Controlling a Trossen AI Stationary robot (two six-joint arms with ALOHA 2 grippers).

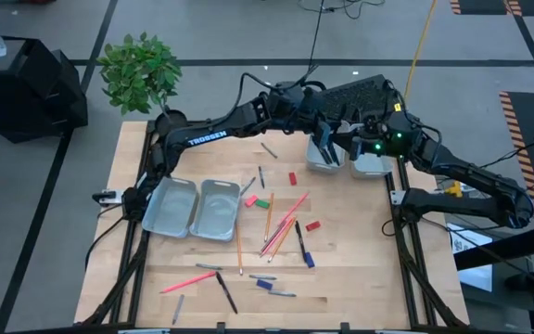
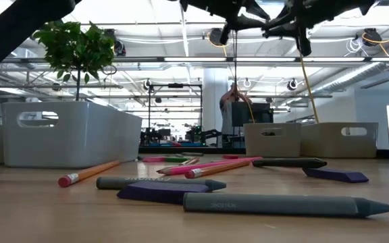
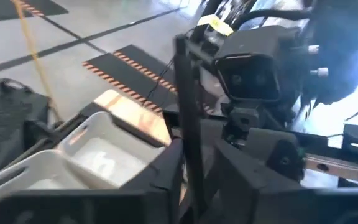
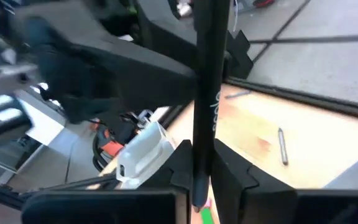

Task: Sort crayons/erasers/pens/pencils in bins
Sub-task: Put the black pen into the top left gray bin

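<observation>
My left gripper (image 1: 327, 139) and my right gripper (image 1: 353, 141) meet nose to nose above the far-right pair of grey bins (image 1: 324, 160). Each wrist view shows a black pen (image 3: 188, 112) standing between that arm's own fingers; it looks like one pen, held by the right gripper as the left lets go. The other pair of bins (image 1: 193, 209) stands at the left. Orange and pink pencils (image 1: 281, 223), red erasers (image 1: 293, 177), a green eraser (image 1: 262, 202), more pens (image 1: 226, 292), grey crayons and purple erasers (image 2: 282, 204) lie flat on the wooden table. My left gripper is letting go of the pen's shaft (image 3: 190, 163) between its two fingers, which lie across it. The pen is lifted clear above the bins, its free length reaching past the fingers toward the right arm. Which end it has cannot be told. My right gripper pinches the pen near one end (image 4: 201, 167) between its two fingers, which lie across it. The printed shaft (image 4: 215, 106) runs on past the fingers, in front of the left arm. The pen hangs in the air, clear of table and bins.
A potted plant (image 1: 142, 70) stands at the table's far left corner and a black keyboard (image 1: 360, 93) lies beyond the far edge. Loose sticks crowd the table's middle and near part; bare wood shows at the right edge (image 1: 369, 241).
</observation>
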